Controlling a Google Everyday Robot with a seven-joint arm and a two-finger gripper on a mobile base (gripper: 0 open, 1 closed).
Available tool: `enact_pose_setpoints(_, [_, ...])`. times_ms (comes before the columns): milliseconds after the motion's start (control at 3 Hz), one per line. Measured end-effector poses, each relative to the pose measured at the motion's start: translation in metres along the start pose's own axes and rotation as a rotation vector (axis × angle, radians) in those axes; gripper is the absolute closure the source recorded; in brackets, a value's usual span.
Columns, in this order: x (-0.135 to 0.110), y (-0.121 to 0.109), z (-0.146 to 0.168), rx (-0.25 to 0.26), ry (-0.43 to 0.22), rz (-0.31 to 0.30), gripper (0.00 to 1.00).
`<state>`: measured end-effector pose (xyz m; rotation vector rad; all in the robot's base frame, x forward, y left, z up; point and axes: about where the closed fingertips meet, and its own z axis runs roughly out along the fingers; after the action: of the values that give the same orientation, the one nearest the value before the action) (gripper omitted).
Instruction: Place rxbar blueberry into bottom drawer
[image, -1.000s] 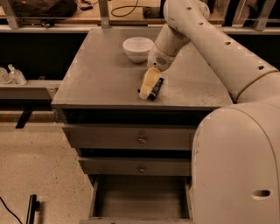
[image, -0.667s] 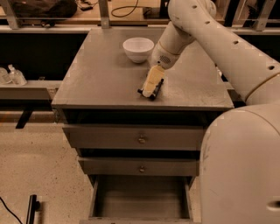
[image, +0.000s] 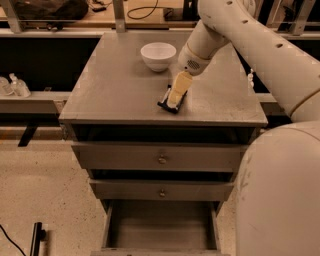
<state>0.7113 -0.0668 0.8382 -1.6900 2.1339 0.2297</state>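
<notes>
The rxbar blueberry lies on the grey cabinet top, near its front edge and right of centre; only its dark wrapper edges show. My gripper reaches down from the upper right and sits right on top of the bar, covering most of it. The bottom drawer is pulled open below the two knobbed drawers, and its grey floor is bare.
A white bowl stands on the cabinet top behind and left of the gripper. My arm's large white body fills the right side, in front of the cabinet's right edge. Two upper drawers are closed. A shelf runs to the left.
The gripper has edged slightly to the right over the bar. The bar, the bowl and the drawers have not moved.
</notes>
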Motion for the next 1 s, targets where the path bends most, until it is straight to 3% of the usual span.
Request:
enact_pose_setpoints(667, [0.011,0.018,0.021,-0.051,-0.014,0.029,0.0])
enact_pose_setpoints(1000, [0.016,0.024,0.025,-0.07,-0.041,0.04,0.18])
